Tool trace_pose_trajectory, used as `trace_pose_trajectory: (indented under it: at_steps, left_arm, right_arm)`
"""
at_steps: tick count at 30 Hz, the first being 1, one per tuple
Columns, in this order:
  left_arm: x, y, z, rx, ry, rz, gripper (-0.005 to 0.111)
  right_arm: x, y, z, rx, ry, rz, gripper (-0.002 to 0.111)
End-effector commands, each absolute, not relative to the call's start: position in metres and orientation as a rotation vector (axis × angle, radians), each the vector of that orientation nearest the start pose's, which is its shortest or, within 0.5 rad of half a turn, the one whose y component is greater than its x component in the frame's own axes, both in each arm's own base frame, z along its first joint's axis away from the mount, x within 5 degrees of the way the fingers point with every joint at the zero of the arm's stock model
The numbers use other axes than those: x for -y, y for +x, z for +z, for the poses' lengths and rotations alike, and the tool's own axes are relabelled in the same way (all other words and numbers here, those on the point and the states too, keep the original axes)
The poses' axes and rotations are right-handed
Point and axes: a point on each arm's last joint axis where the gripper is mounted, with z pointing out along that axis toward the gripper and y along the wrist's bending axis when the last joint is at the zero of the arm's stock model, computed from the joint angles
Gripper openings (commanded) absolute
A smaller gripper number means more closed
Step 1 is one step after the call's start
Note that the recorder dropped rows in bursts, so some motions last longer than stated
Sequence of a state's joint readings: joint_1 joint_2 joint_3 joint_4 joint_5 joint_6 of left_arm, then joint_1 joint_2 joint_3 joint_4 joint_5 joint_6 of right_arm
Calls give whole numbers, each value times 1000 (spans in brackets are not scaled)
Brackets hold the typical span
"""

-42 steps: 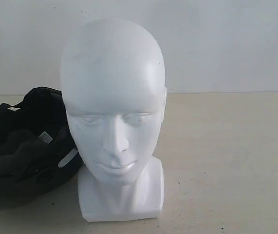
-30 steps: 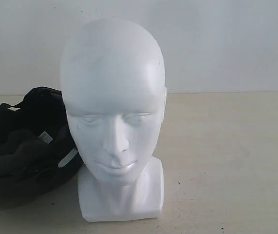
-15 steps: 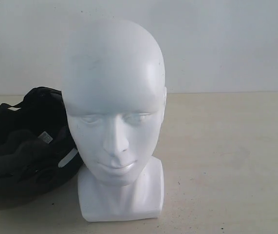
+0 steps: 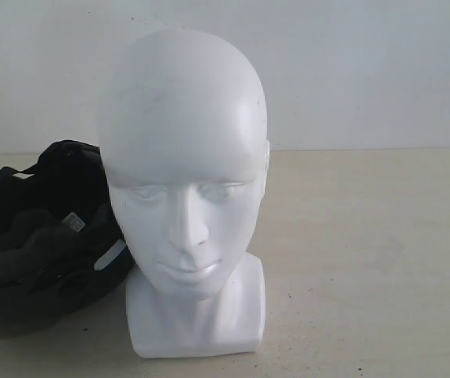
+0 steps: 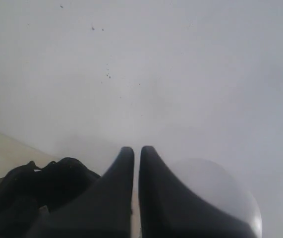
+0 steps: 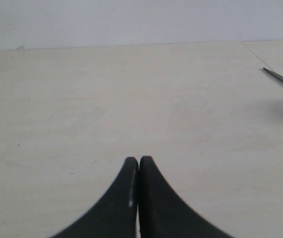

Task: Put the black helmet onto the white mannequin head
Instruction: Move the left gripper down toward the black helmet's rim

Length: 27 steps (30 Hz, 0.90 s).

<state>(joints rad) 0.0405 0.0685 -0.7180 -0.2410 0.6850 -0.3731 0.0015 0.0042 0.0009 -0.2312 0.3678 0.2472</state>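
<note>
Exterior view: helmet [image 4: 43, 236] beside mannequin head [image 4: 184, 189]

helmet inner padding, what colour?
Black. The padding inside the black helmet shows best in the exterior view, beside a small pale label.

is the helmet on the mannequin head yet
No, the black helmet lies on the table beside the bare white mannequin head.

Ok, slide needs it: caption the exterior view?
Bare white mannequin head upright on the table; black helmet lies beside it, not yet on.
</note>
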Motion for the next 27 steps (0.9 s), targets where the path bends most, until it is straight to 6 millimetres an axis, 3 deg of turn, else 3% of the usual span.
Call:
trace_pose_trajectory:
  at_steps: [1, 4, 7, 10, 13, 16, 21, 23, 27]
  left_arm:
    - [16, -15, 377, -1474, -250, -491, 4]
    - [25, 1, 375, -1662, -14, -384, 4]
    - [31, 29, 373, -1964, 98, -404, 4]
    - [30, 55, 366, -2264, 310, -312, 4]
    - [29, 80, 362, -2329, 474, -259, 7]
    - [29, 96, 356, -2330, 704, -197, 25]
    - [27, 119, 351, -2317, 762, -145, 79]
    - [28, 129, 347, -2308, 824, -133, 89]
    - [35, 150, 328, -2322, 993, -146, 90]
  right_arm:
    - [8, 53, 182, -1829, 80, -59, 0]
    - [8, 53, 182, -1829, 80, -59, 0]
    - [8, 53, 182, -1829, 80, -59, 0]
    - [8, 53, 182, -1829, 80, -59, 0]
    - [8, 53, 182, -1829, 80, -59, 0]
    - [8, 53, 182, -1829, 80, -59, 0]
    - [8, 53, 182, -1829, 80, -59, 0]
    - [8, 53, 182, -1829, 80, -59, 0]
    - [8, 53, 182, -1829, 80, -59, 0]
